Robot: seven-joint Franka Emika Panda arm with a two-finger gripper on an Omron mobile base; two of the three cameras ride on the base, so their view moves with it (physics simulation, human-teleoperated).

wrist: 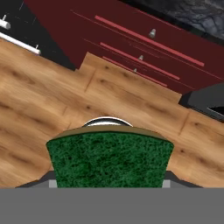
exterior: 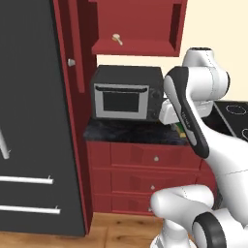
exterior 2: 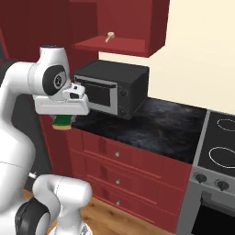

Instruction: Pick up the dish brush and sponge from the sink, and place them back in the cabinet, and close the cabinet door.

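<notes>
The sponge (wrist: 109,159), dark green and rough-textured with a yellowish upper edge, sat gripped in the jaws at lower centre; the dish brush (exterior 2: 109,36) lay at upper centre on the cabinet (exterior 2: 120,45) shelf.

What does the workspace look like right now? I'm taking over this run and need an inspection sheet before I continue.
Surface: black speckled counter, bare right of the oven.
Job's things: dish brush lies on the shelf of the open red cabinet; green sponge is gripped, seen under the wrist in the right base view; cabinet door stands open.
Clutter: black toaster oven on the counter below the cabinet.
Grippers: tool shut on the sponge, held off the counter's front edge, pointing at the floor.
Cables: nothing seen.
Surroundings: red drawers, stove, dark refrigerator, wood floor.
</notes>
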